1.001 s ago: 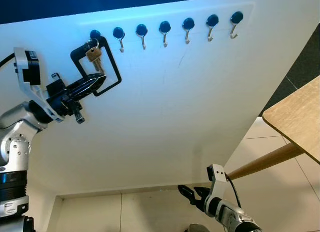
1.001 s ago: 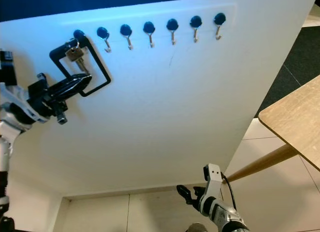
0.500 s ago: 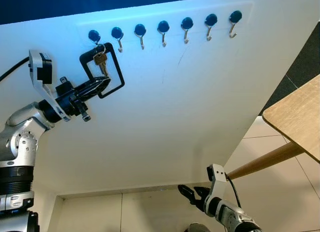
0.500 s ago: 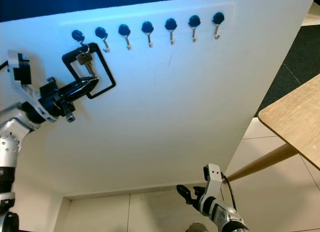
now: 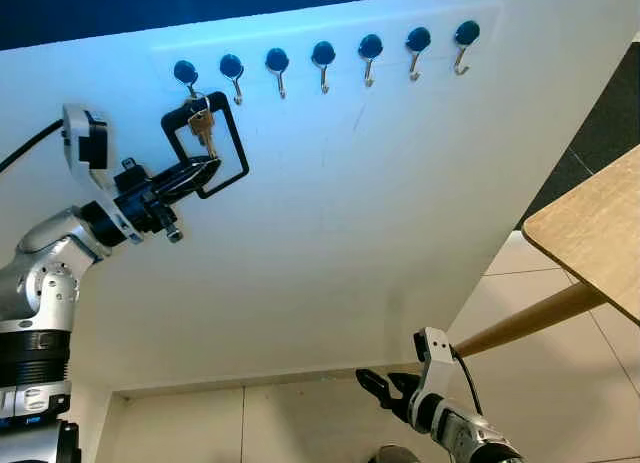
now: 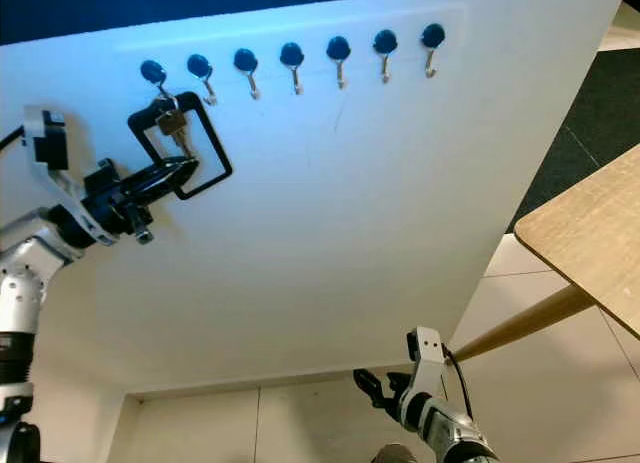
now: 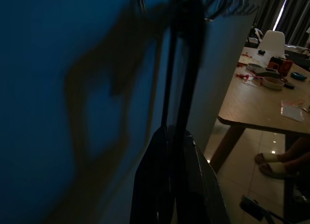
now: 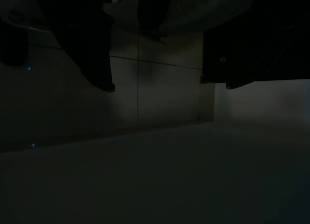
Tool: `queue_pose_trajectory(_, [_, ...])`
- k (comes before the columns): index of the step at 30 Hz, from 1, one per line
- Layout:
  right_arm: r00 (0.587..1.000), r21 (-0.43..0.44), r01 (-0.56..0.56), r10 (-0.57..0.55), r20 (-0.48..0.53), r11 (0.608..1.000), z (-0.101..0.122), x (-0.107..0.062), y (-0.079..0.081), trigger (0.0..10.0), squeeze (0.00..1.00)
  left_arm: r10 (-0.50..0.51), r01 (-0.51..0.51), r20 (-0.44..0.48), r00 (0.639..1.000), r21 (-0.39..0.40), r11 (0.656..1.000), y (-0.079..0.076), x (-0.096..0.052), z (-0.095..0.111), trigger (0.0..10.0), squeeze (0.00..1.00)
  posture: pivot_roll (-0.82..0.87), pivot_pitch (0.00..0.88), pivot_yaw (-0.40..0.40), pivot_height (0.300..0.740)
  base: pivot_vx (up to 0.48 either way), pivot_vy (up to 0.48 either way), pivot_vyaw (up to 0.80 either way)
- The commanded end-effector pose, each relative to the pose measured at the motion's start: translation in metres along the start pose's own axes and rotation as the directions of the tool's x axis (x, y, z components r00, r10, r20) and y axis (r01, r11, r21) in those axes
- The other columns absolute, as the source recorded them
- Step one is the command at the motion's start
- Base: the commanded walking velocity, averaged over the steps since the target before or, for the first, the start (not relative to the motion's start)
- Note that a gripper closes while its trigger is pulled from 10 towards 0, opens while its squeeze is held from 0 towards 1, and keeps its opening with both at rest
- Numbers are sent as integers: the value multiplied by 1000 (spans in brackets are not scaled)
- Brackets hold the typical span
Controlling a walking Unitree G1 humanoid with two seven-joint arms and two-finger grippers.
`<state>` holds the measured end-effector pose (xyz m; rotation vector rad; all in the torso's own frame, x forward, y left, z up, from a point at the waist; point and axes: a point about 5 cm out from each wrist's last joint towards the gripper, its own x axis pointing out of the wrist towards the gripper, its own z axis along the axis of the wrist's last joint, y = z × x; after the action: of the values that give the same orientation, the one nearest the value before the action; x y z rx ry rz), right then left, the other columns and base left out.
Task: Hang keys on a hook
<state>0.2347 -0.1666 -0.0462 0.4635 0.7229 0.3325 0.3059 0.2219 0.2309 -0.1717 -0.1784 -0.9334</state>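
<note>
White wall [image 5: 380,203] filled my view, with a row of seven dark-knobbed hooks [image 5: 320,59] across its top. My left pincer [image 5: 200,169] was raised to the far left of that row, its fingers closed on the black rectangular loop [image 5: 207,143] carrying the keys [image 5: 203,126]. The keys dangled just under the leftmost hook [image 5: 186,74]. My right pincer [image 5: 385,389] hung low near the floor [image 5: 300,423], fingers parted and holding nothing. A wooden counter [image 5: 590,233] stood at right.
</note>
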Motion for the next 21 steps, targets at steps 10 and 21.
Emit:
queue_pose_trajectory(10, [1000, 18, 7, -6, -13, 1000, -7, 0, 1, 10000, 0, 11, -12, -33, 999, -20, 1000, -2, 2, -12, 10000, 0, -96, 128, 113, 740, 0, 0, 0])
queue_pose_trajectory(21, [1000, 13, -7, 7, -17, 1000, -8, 0, 3, 10000, 0, -8, 8, -29, 1000, 6, 1000, -5, -1, -6, 10000, 0, -92, 133, 112, 740, 0, 0, 0])
